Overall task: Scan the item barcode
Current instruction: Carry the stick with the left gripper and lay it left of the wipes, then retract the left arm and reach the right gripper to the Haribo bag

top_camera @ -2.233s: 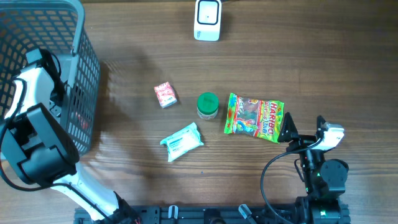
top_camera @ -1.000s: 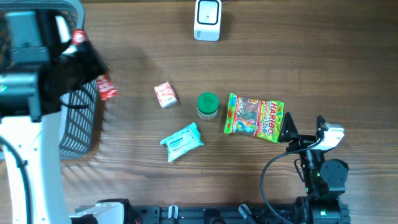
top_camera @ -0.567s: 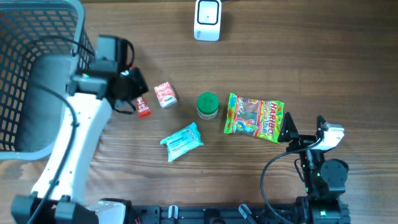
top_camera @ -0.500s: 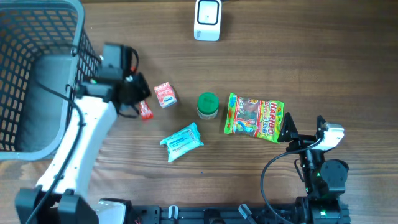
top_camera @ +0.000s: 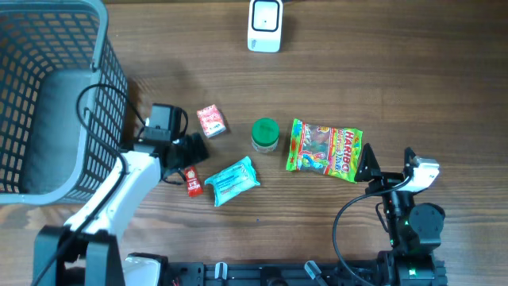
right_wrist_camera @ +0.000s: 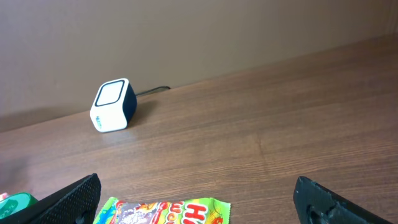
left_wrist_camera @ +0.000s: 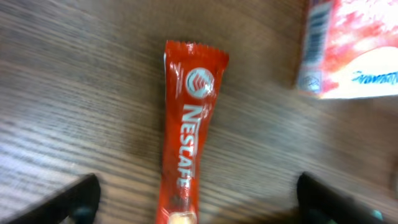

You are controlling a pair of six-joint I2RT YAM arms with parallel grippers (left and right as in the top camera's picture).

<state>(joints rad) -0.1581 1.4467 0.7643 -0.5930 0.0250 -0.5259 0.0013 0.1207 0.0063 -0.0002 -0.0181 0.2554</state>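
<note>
While left and right jaws gape empty, the red sachet (left_wrist_camera: 186, 134) lies beside the tissue pack (top_camera: 232, 181).

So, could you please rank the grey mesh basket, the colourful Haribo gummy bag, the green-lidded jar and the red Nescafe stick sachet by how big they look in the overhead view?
Largest to smallest:
1. grey mesh basket, by far
2. colourful Haribo gummy bag
3. green-lidded jar
4. red Nescafe stick sachet, thin and short

Wooden table (top_camera: 397, 79), basket (top_camera: 99, 48), scanner (top_camera: 264, 25), red box (top_camera: 210, 121), green jar (top_camera: 265, 134), Haribo bag (top_camera: 324, 148), teal pack (top_camera: 232, 180), Nescafé stick (top_camera: 191, 181)
</note>
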